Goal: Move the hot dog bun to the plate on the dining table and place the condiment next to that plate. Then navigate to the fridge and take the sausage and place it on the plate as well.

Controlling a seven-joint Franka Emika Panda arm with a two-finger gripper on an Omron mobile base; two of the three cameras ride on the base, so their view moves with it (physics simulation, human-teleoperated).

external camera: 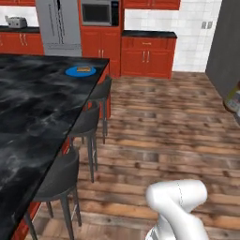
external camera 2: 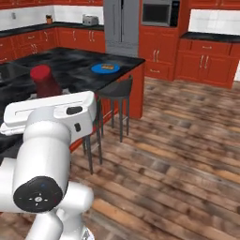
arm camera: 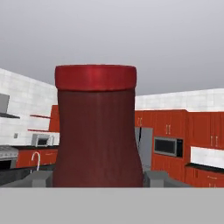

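The condiment (arm camera: 95,131), a brownish-red bottle with a dark red cap, stands upright between my grey fingers (arm camera: 41,179), and my gripper (arm camera: 98,180) is shut on it. The condiment (external camera 2: 43,80) shows above my hand, over the near part of the dining table (external camera 2: 70,58), and at the right edge as the condiment (external camera: 233,101). The blue plate (external camera: 75,71) lies near the table's far corner with the hot dog bun (external camera: 84,69) on it; from the other side, plate (external camera 2: 99,69) and bun (external camera 2: 108,66). The fridge (external camera: 58,23) stands shut behind. The sausage is hidden.
Dark stools (external camera: 89,122) line the dining table's (external camera: 28,108) right side. Red wall cabinets (external camera: 147,56) with a microwave (external camera: 97,12) run along the back, with a toaster (external camera: 16,21) at the far left. Wood floor (external camera: 164,126) stretches to the right.
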